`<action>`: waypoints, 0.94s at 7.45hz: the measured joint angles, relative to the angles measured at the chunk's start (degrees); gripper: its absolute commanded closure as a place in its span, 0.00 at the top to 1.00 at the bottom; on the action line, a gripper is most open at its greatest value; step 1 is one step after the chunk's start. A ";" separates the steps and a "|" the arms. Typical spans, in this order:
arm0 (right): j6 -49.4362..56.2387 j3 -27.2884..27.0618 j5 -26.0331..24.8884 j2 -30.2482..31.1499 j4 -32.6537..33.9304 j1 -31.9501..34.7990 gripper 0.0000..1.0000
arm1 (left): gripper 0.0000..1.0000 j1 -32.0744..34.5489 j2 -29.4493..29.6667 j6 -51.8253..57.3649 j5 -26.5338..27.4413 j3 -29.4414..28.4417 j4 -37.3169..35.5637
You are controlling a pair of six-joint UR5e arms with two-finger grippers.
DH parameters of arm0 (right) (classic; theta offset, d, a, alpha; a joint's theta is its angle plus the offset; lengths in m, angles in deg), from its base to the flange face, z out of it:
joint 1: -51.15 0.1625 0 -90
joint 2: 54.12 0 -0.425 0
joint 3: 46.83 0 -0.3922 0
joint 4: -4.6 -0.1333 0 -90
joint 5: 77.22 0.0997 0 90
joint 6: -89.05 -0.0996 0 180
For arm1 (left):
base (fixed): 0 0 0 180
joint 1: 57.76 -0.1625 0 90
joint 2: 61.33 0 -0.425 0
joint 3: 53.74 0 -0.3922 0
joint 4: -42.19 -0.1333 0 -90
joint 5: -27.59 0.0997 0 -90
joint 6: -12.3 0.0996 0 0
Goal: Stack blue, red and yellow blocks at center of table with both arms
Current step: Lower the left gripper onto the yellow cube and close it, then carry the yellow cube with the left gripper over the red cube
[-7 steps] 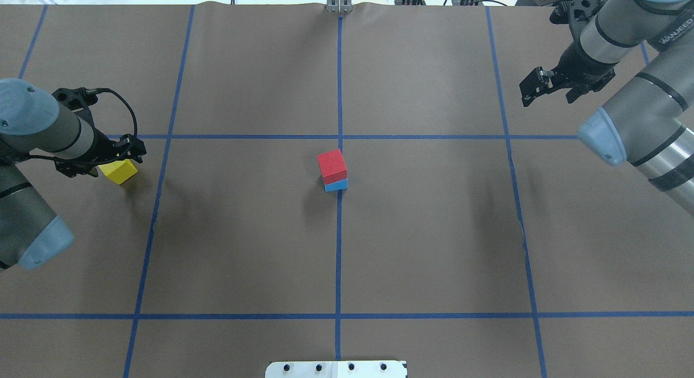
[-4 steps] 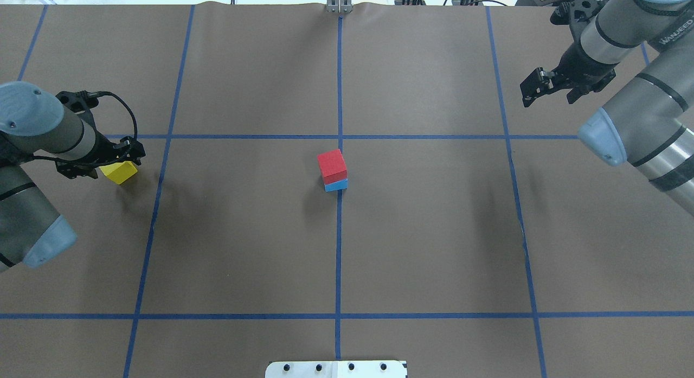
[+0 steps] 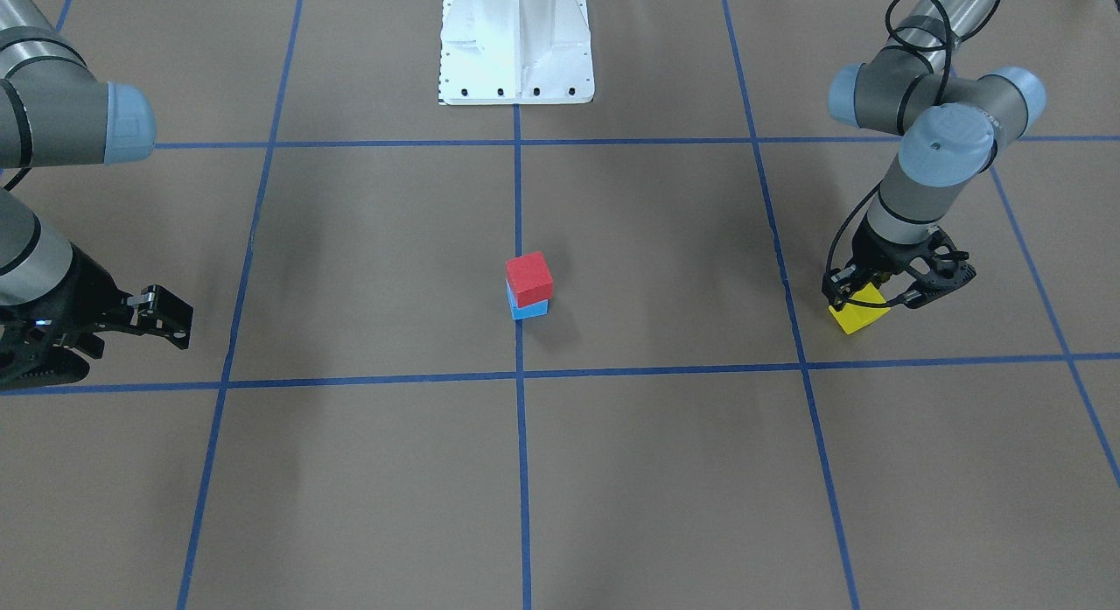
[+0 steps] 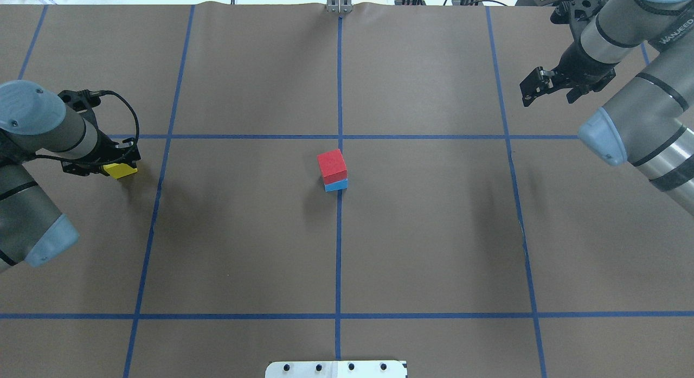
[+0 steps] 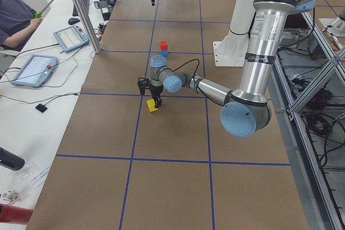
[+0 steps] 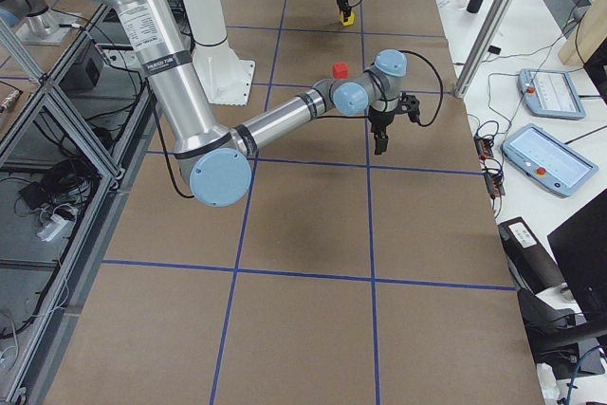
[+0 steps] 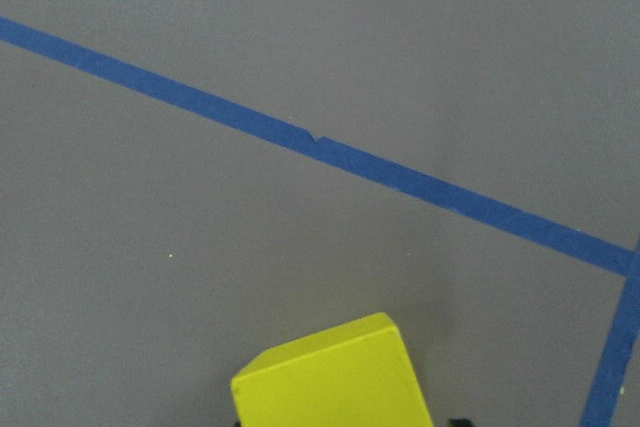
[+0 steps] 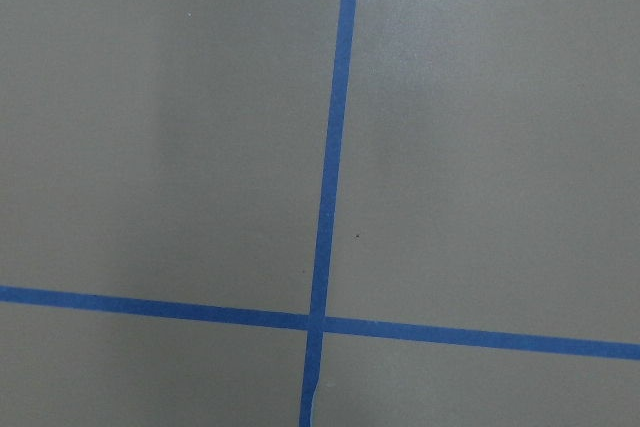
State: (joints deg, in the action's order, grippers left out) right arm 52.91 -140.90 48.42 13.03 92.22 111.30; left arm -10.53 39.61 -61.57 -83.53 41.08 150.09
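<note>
We count three blocks. A red block [image 4: 332, 164] sits squarely on a blue block [image 4: 336, 186] on the middle tape line, near a crossing. A yellow block [image 3: 860, 318] rests alone far out on the robot's left side of the table [image 4: 434, 231], well apart from that pair. We count two arms and two grippers. The left arm [image 3: 932, 155] bends down over the yellow block, and the left gripper [image 3: 871, 295] has its jaws spread, a black finger on either side of the cube; we cannot tell whether either pad touches it. The right arm [image 4: 640, 123] reaches to the far right part of the table, where the right gripper [image 3: 181, 323] hangs over bare surface, jaws parted and empty. From overhead only a thin strip of the blue block shows under the red one, and the yellow cube is half covered by the gripper. The left wrist view cuts that cube off at its bottom edge, with the fingers outside the picture. The cubes are matte, sharp-edged and equal in size. The table is flat, dull brown, paper-like, and ruled by thin blue tape. The arms are smooth grey and silver tubes with rounded pale blue caps. One white bolted pedestal [image 3: 516, 45] stands at the robot's edge. In the left side view one person [image 5: 16, 20] sits cropped by the frame, beside two tablets [image 5: 33, 70].
</note>
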 measured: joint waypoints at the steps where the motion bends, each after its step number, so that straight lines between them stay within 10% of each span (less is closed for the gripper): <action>1: -0.14 -0.08 -0.02 0.01 -0.01 0.02 1.00 | 0.00 0.39 0.02 0.14 -0.07 0.26 -0.20; 4: -0.07 -0.10 0.03 0.14 -0.02 0.05 1.00 | 0.00 3.01 1.34 4.14 -0.53 4.97 -5.66; 7: -0.24 -0.16 0.03 0.17 -0.05 0.02 1.00 | 0.00 0.05 16.71 6.84 -1.27 10.09 -25.38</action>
State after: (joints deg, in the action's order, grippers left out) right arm 52.67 -141.06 48.45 13.20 92.17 111.33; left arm -10.48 56.32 -54.73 -84.80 51.18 124.71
